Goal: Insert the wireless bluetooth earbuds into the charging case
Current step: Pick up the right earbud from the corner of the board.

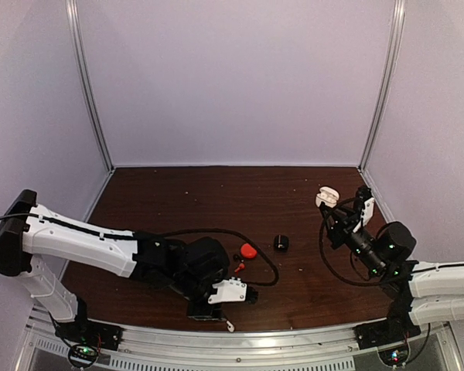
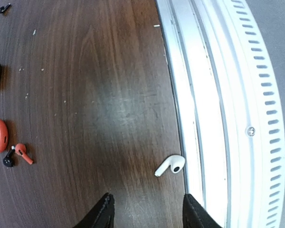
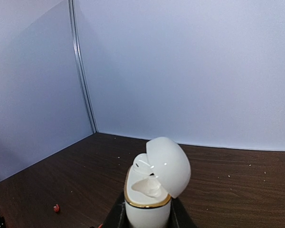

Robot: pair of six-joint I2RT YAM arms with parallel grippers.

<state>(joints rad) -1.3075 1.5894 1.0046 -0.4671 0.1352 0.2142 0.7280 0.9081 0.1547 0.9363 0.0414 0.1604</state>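
Left end effector (image 2: 147, 211) spread, empty, near a white earbud (image 2: 171, 165) on the counter (image 2: 109, 95); right end effector (image 3: 148, 218) pinches the open charging case (image 3: 152, 175).

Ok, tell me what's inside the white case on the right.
What looks like one white earbud sits in the white case, its top showing at the left. The open lid leaves the other slot in view, and it is empty.

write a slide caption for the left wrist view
Left gripper open, a white earbud lying loose on the table just ahead of it, beside the metal rail.
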